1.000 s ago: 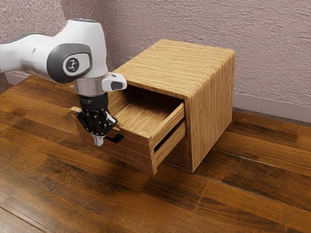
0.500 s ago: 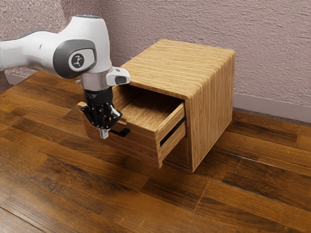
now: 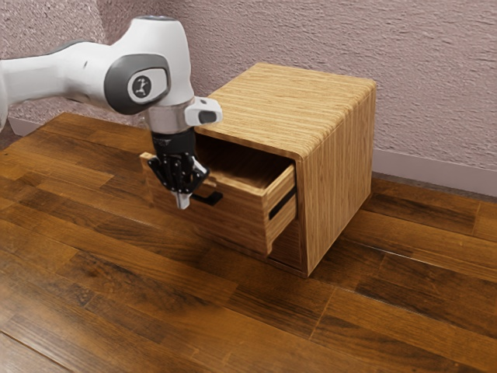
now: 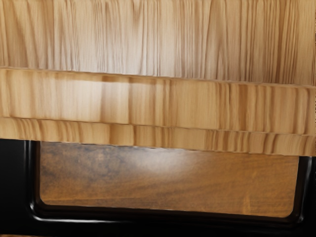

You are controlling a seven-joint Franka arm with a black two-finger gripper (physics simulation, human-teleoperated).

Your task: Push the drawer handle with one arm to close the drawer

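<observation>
In the exterior view, the claw (image 3: 183, 203) has its tips drawn together, nothing seen between them. They could slip over or under the handle (image 3: 209, 199) if the hand's height drifts during the push. Uneven pressure might also skew the drawer (image 3: 233, 221) and bind it in the cabinet (image 3: 283, 105); stopping the push early would leave a gap. The handle lies just beside the claw, toward the exterior view's right, partly hidden by it; I cannot tell whether they touch. The drawer's front is directly behind the handle, part-way out.

In the wrist view, the handle crosses just under the hand, with floor (image 4: 168, 177) visible between it and the drawer.
</observation>
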